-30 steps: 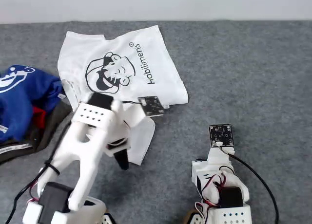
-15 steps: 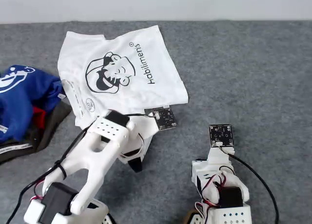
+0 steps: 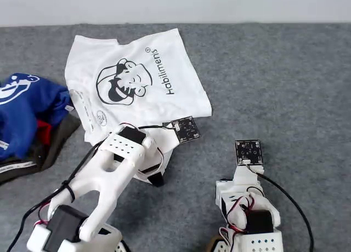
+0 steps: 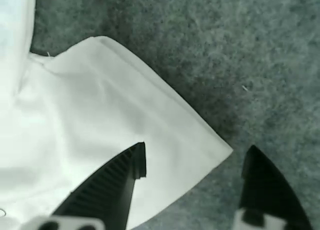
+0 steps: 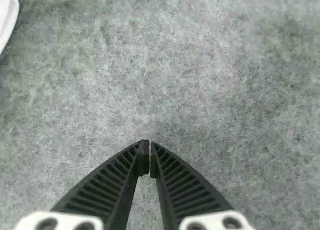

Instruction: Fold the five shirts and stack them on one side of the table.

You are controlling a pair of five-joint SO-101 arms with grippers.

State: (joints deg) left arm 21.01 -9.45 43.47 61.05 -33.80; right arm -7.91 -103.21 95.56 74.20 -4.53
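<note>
Early stage, by the look of it. A white cotton T-shirt w/ a black cartoon-face print (image 3: 137, 76) lies spread print-up on the grey felt-covered counter (image 3: 285, 82), not folded into a packet. Its near sleeve (image 4: 115, 105) sticks out toward the arms.

The left pincer (image 4: 197, 155) is apart and straddles that sleeve's corner, one finger over the cloth, the other over bare felt. Can't tell if it touches yet. Prob. the first fold of this shirt, so sleeve-in, halving and stacking are left.

The right pincer (image 5: 150, 155) is together, tips meeting, nothing in it, over bare felt well apart from the shirt.

At the counter's edge beside the white shirt sits a crumpled heap: a blue shirt w/ white print (image 3: 22, 104) on top, a bit of red cloth (image 3: 45, 132) under it, and dark cloth (image 3: 38, 153) at the bottom. None looks folded, so that's no finished stack. Only four garments can be made out, so the count of five isn't confirmed.

Writing: one line of black lettering runs beside the cartoon face, w/ a small round mark at its end. A strip of small print and an oval mark (image 3: 100, 118) run along the shirt's edge nearest the heap, too small to make out. The blue shirt's print is part hidden.
</note>
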